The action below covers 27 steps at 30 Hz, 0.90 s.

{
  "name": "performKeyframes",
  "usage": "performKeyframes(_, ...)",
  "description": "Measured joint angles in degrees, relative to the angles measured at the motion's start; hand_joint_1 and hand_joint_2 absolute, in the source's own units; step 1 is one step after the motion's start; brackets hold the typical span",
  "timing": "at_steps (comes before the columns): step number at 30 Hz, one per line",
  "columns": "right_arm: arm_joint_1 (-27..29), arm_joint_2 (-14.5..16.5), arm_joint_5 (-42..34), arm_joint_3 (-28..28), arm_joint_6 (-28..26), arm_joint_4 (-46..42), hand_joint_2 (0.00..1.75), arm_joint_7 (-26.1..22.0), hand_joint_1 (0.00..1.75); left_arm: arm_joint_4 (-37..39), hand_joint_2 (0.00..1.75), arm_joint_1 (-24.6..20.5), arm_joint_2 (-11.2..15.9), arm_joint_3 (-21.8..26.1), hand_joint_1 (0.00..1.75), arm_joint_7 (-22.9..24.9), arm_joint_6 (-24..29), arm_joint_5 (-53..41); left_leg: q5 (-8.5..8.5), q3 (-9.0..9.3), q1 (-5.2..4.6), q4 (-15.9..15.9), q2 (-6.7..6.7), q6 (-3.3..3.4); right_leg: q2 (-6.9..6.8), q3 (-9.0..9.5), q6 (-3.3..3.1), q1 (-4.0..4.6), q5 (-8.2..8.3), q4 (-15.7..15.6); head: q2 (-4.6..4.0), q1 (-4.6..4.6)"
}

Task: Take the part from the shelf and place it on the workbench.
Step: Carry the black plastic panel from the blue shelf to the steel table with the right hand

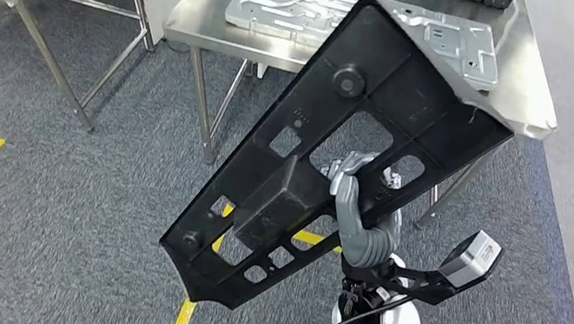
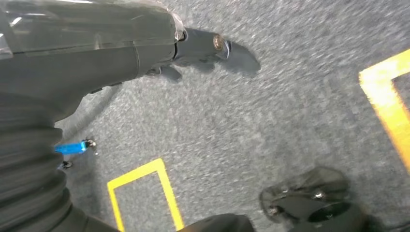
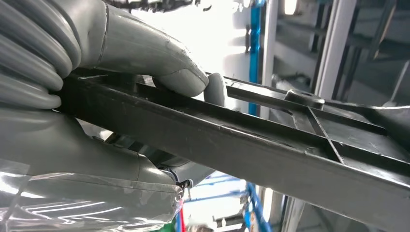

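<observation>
A large black part (image 1: 336, 161) was held aloft by the right hand (image 1: 358, 214), running diagonally from the lower centre of the head view up towards the upper right. The fingers were hooked through one of its cut-outs, and in the right wrist view the thumb (image 3: 159, 63) was pressed over a flat rib of the part (image 3: 270, 145), so the hand was closed firmly on it.

The part was judged to be a stiff moulded plastic panel, light for its size but long and awkward, with ribs, a raised box section and many openings. With the hold taken near mid-length, the panel could be expected to swing or twist about the hand; an opening edge or a rib was judged the safest purchase, since the flat faces looked smooth.

The workbench (image 1: 530, 106) stood at the upper centre of the head view, a grey metal plate (image 1: 291, 9) already lying on it. The panel's upper end overlapped the bench edge in the picture; whether it touched could not be told.

The left hand (image 2: 203, 48) hung over grey carpet (image 2: 270, 125) marked with yellow tape (image 2: 167, 193). Its fingers appeared to hold nothing, and the hand was open.
</observation>
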Motion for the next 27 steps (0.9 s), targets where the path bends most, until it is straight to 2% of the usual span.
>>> performKeyframes(1, 0.1, -0.1, 0.0, 0.3, 0.6, -0.1, 1.75, -0.2, 1.75, 0.0, 1.75, 0.0, 0.0, 0.0, 0.00, 0.0, 0.0, -0.1, -0.32, 0.42, -0.04, -0.1, 0.07, -0.37, -0.03, 0.32, -0.33, 0.23, 0.18, -1.1, -0.01, -0.04)
performKeyframes(3, 0.4, -0.2, 0.2, 1.0, 1.8, -0.4, 1.75, -0.6, 1.75, 0.0, 1.75, -0.1, 0.1, 0.0, 0.00, -0.1, -0.1, -0.2, -0.42, 1.06, -0.11, -0.1, 0.22, -1.04, 0.24, 0.97, -1.06, 0.31, -0.37, -1.5, 0.00, -0.09)
performKeyframes(4, 0.4, -0.3, 0.6, 1.3, 2.2, -0.7, 1.75, -0.8, 1.75, 0.0, 1.75, -0.1, 0.1, 0.0, 0.00, -0.1, -0.2, -0.3, -0.32, 1.20, -0.09, 0.7, 0.26, -1.25, 0.39, 1.58, -1.39, 0.20, -0.64, -1.8, -0.01, -0.08)
performKeyframes(5, 0.4, -0.4, 0.9, 1.7, 2.6, -1.0, 1.75, -1.0, 1.75, 0.0, 1.75, -0.2, 0.2, 0.0, 0.00, -0.1, -0.2, -0.3, -0.45, 0.51, -0.06, 2.4, 0.24, -1.41, 0.45, 2.28, -1.76, 0.07, -0.99, -2.0, 0.00, -0.14)
performKeyframes(6, 0.4, -0.4, 1.3, 2.2, 3.0, -1.3, 1.75, -1.2, 1.75, 0.0, 1.75, -0.3, 0.2, 0.0, 0.00, -0.1, -0.3, -0.4, -1.06, -0.91, 0.00, 5.2, 0.22, -1.56, 0.50, 2.98, -2.06, -0.01, -1.38, -2.2, 0.00, -0.18)
performKeyframes(8, 0.5, -0.5, 1.7, 2.9, 3.4, -1.7, 1.75, -1.3, 1.75, 0.0, 1.75, -0.5, 0.2, 0.0, 0.00, -0.3, -0.4, -0.3, -3.74, -5.33, 0.05, 12.3, 0.19, -1.83, 0.47, 4.07, -2.46, 0.02, -2.34, -2.3, 0.00, -0.27)
performKeyframes(9, 0.7, -0.6, 1.7, 3.2, 3.5, -1.8, 1.75, -1.3, 1.75, 0.0, 1.75, -0.6, 0.2, 0.0, 0.00, -0.4, -0.4, -0.3, -5.17, -7.47, 0.06, 14.9, 0.19, -1.93, 0.49, 4.62, -2.50, 0.05, -2.84, -2.3, 0.00, -0.25)
performKeyframes(10, 0.8, -0.7, 1.8, 3.4, 3.6, -1.8, 1.75, -1.3, 1.75, 0.0, 1.75, -0.8, 0.2, 0.0, 0.00, -0.4, -0.4, -0.2, -5.75, -8.92, 0.06, 16.0, 0.20, -2.01, 0.53, 5.24, -2.50, 0.08, -3.35, -2.3, 0.01, -0.26)
performKeyframes(11, 0.8, -0.7, 1.8, 3.5, 3.6, -1.8, 1.75, -1.3, 1.75, 0.0, 1.75, -0.9, 0.2, 0.0, 0.00, -0.5, -0.4, -0.2, -5.02, -9.56, 0.06, 15.3, 0.20, -2.04, 0.61, 5.95, -2.45, 0.08, -3.87, -2.3, 0.00, -0.25)
performKeyframes(12, 0.9, -0.7, 1.9, 3.7, 3.7, -1.9, 1.75, -1.4, 1.75, 0.0, 1.75, -0.9, 0.2, 0.0, 0.00, -0.5, -0.4, -0.2, -2.83, -9.42, 0.07, 12.9, 0.20, -2.01, 0.71, 6.73, -2.36, 0.08, -4.40, -2.3, 0.00, -0.25)
performKeyframes(13, 0.9, -0.8, 2.0, 3.8, 3.9, -1.9, 1.75, -1.5, 1.75, 0.0, 1.75, -0.8, 0.2, 0.0, 0.00, -0.5, -0.4, -0.2, 0.46, -8.90, 0.06, 9.3, 0.20, -1.87, 0.81, 7.48, -2.23, 0.08, -4.94, -2.3, -0.01, -0.25)
performKeyframes(14, 0.9, -0.8, 2.2, 3.9, 4.1, -1.9, 1.75, -1.6, 1.75, 0.0, 1.75, -0.7, 0.2, 0.1, 0.00, -0.5, -0.4, -0.1, 2.93, -8.50, -0.05, 6.3, 0.19, -1.70, 0.89, 8.06, -2.03, 0.10, -5.38, -2.3, -0.01, -0.21)
performKeyframes(15, 0.9, -0.9, 2.3, 4.1, 4.4, -2.0, 1.75, -1.8, 1.75, 0.0, 1.75, -0.6, 0.2, 0.1, 0.00, -0.5, -0.4, -0.1, 4.42, -8.17, -0.22, 4.0, 0.22, -1.39, 0.95, 8.33, -1.76, 0.10, -5.75, -2.2, -0.01, -0.25)
performKeyframes(16, 1.0, -1.0, 2.5, 4.2, 4.6, -2.1, 1.75, -1.9, 1.75, 0.0, 1.75, -0.6, 0.2, 0.1, 0.00, -0.5, -0.4, 0.0, 5.27, -8.12, -0.40, 2.6, 0.25, -1.01, 0.99, 8.48, -1.41, 0.10, -6.03, -2.2, -0.01, -0.24)
performKeyframes(19, 1.4, -1.3, 2.6, 4.6, 5.0, -2.8, 1.75, -2.2, 1.75, 0.0, 1.75, -0.6, 0.2, 0.1, 0.00, -0.5, -0.5, -0.1, 5.22, -7.29, -0.46, 1.7, 0.17, 0.32, 0.91, 8.79, -0.20, 0.07, -6.30, -1.2, 0.00, -0.22)
performKeyframes(21, 1.6, -1.4, 2.6, 4.7, 5.1, -3.3, 1.75, -2.3, 1.75, 0.0, 1.75, -0.5, 0.3, 0.1, 0.00, -0.5, -0.5, -0.3, 4.96, -5.87, -0.25, 1.1, 0.13, 0.95, 0.71, 7.70, 0.49, -0.04, -7.53, 1.9, 0.00, -0.09)
performKeyframes(22, 1.7, -1.5, 2.6, 4.7, 5.2, -3.5, 1.75, -2.4, 1.75, 0.0, 1.75, -0.4, 0.3, 0.1, 0.00, -0.4, -0.5, -0.3, 4.79, -5.38, -0.21, 0.9, 0.19, 1.12, 0.63, 6.09, 0.77, -0.14, -8.70, 4.7, 0.00, -0.02)
performKeyframes(24, 2.1, -1.7, 2.6, 4.7, 5.2, -3.7, 1.75, -2.4, 1.75, 0.0, 1.75, -0.1, 0.3, 0.1, 0.00, -0.4, -0.5, -0.4, 4.21, -4.74, -0.21, 0.7, 0.21, 1.28, 0.59, 1.39, 1.03, -0.29, -10.97, 11.3, -0.01, 0.03)
performKeyframes(25, 2.3, -1.8, 2.6, 4.7, 5.2, -3.7, 1.75, -2.4, 1.75, 0.0, 1.75, 0.1, 0.3, 0.1, 0.00, -0.4, -0.5, -0.4, 3.84, -4.40, -0.21, 0.7, 0.17, 1.25, 0.57, -0.55, 1.07, -0.36, -11.17, 13.2, -0.01, 0.03)
performKeyframes(26, 2.5, -1.9, 2.6, 4.7, 5.2, -3.7, 1.75, -2.4, 1.75, 0.0, 1.75, 0.3, 0.3, 0.1, 0.00, -0.4, -0.5, -0.4, 3.39, -3.90, -0.21, 0.7, 0.09, 1.19, 0.54, -1.57, 1.06, -0.41, -10.26, 13.2, -0.01, 0.04)
performKeyframes(27, 2.7, -2.0, 2.6, 4.7, 5.2, -3.8, 1.75, -2.4, 1.75, 0.0, 1.75, 0.4, 0.3, 0.1, 0.00, -0.4, -0.5, -0.4, 2.89, -3.23, -0.20, 0.7, 0.02, 1.10, 0.50, -1.50, 0.99, -0.43, -8.24, 11.2, -0.01, 0.03)
